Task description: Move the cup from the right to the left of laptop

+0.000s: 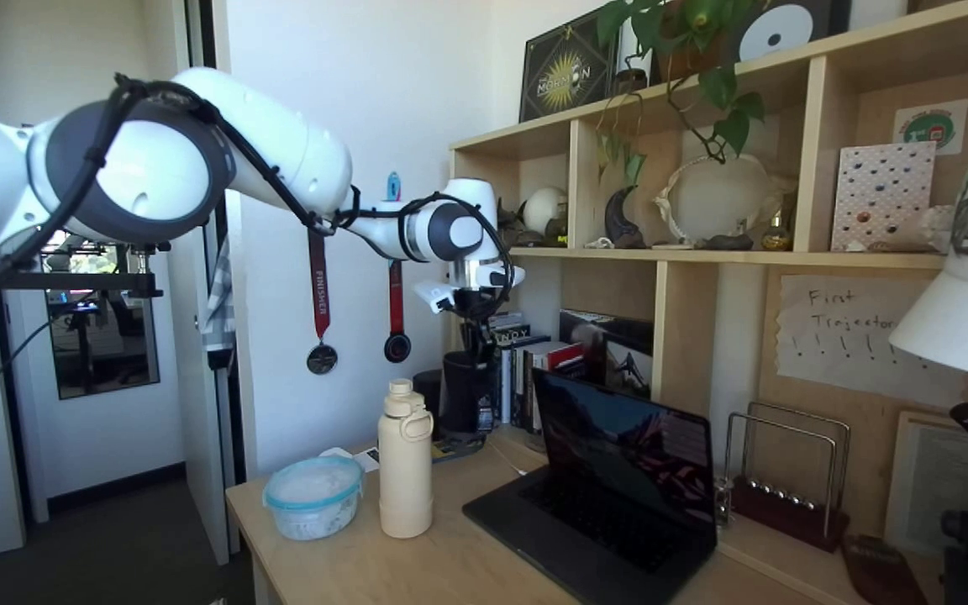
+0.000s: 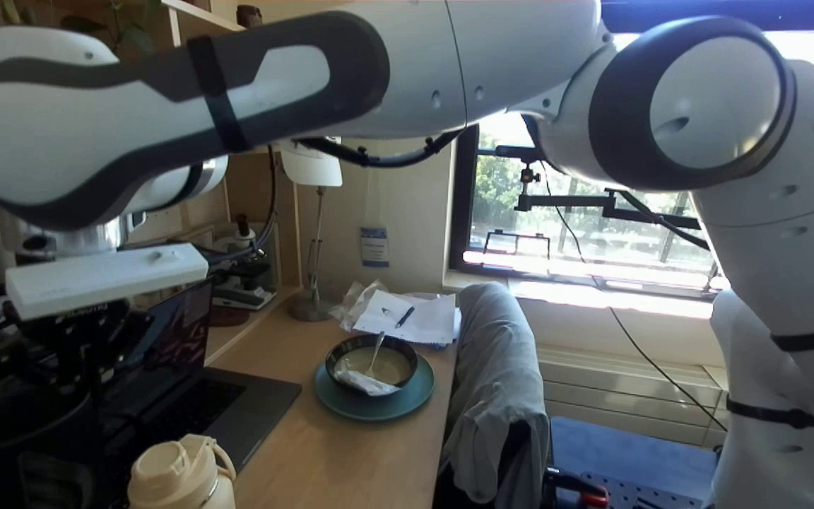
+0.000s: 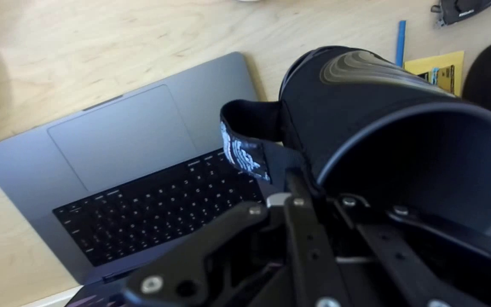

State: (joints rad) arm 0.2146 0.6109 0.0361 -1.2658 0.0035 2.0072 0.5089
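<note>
Jaws look pinched on the wall of the black cup at its rim, one jaw outside beside the fabric handle loop, the other down inside the mouth. The cup is just beside the laptop, on the left for someone typing, and looks upright; in an exterior view books stand near it. I judge the carry done and setting down the step in hand. I can't tell whether the base touches the tabletop, so I would ease straight down and let go only once the weight is taken. My grip is off-centre (any load hangs from one edge), so a quick drop would likely set the cup rocking. The loop reaches toward the laptop's corner in the wrist view; I'd want it clear before lowering. For the release, I'd spread the jaws only a little, since the outer one could catch in the loop, then rise vertically until both stand above the rim. With the bottle near as well, I'd leave upward, never sideways.
</note>
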